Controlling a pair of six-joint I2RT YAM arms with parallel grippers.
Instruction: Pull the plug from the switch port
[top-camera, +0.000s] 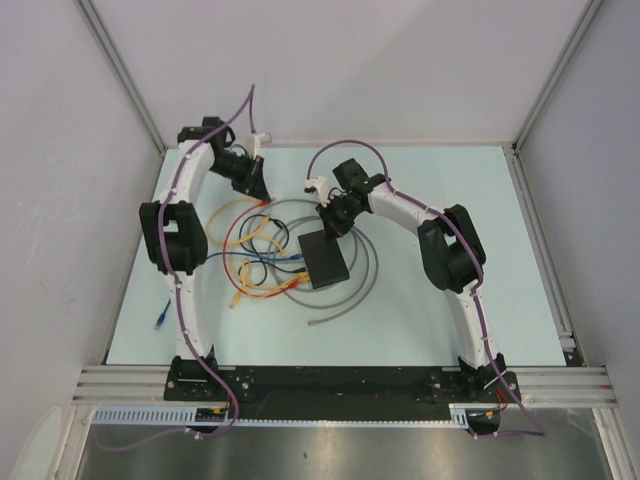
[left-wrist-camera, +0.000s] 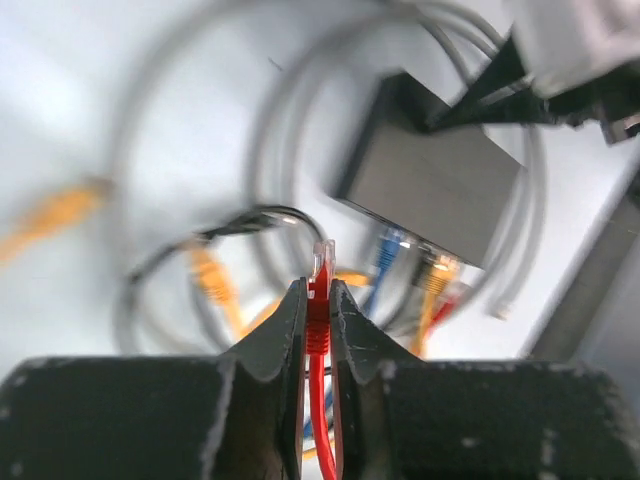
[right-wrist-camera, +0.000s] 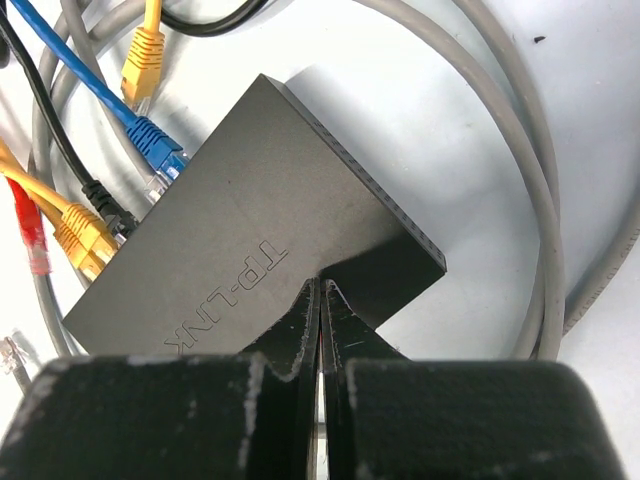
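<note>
Left gripper (left-wrist-camera: 318, 290): fingers clamped on the red cable (left-wrist-camera: 318, 335) just behind its clear plug (left-wrist-camera: 323, 262). The plug tip stands free in the lower centre of the left wrist view, touching nothing. The switch (left-wrist-camera: 430, 180) lies well apart from it in the upper right of that view. In the top view the switch (top-camera: 325, 260) lies flat at mid-table among the cable loops, and the left gripper (top-camera: 250, 175) is up and to the left of it. Right gripper (right-wrist-camera: 320, 300): fingers together, tips resting on the switch top near one corner, apparently to pin the box down. Along the port edge a blue plug (right-wrist-camera: 155, 150), a black plug (right-wrist-camera: 105, 200) and a yellow plug (right-wrist-camera: 85, 235) are still seated. A second red end (right-wrist-camera: 30, 230) lies near the left frame edge; I cannot tell whether it is in a port. Judgement: if the held red plug is the target, extraction is done. What remains is setting the cable down and releasing the switch.
</note>
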